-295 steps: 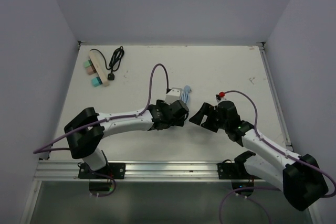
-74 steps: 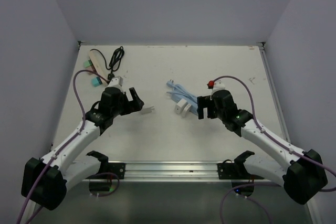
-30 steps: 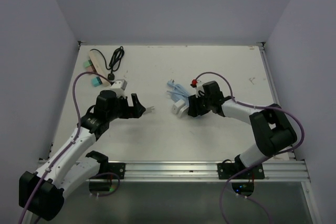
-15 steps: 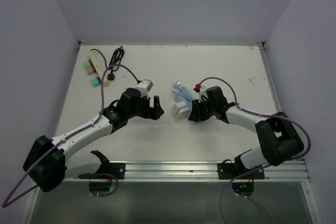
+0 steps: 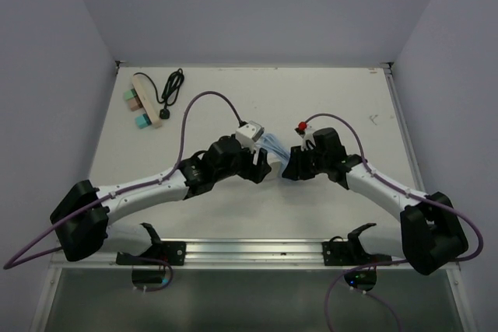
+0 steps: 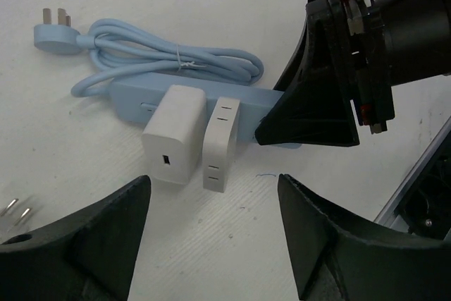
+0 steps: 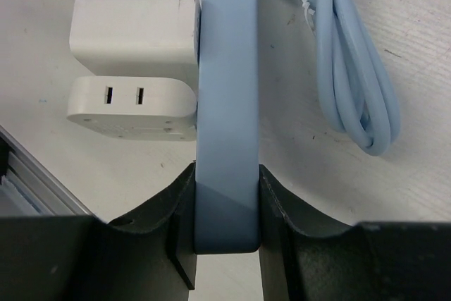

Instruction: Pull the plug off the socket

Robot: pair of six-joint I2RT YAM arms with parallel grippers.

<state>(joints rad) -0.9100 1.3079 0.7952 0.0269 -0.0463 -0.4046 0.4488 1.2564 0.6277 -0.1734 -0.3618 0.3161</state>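
One counter (image 5: 327,99). One blue socket strip (image 6: 134,94) at centre, mostly hidden overhead by both arms; right tool (image 7: 225,209) clamped on its end. Two plugs seated at its 6 o'clock side: large white plug (image 6: 175,134), slim white plug (image 6: 220,144). Left tool (image 6: 215,182) apart, empty.

Blue socket strip (image 7: 227,103) lies flat, end clamped in my right gripper (image 7: 227,206); square white plug (image 6: 173,135) and slim white plug (image 6: 220,142) apparently seated, side by side.

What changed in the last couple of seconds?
The left gripper swung in from the left to the blue power strip, open toward the two white adapters. The right gripper closed on the strip's end. Both adapters stay plugged in; the beige strip hasn't moved.
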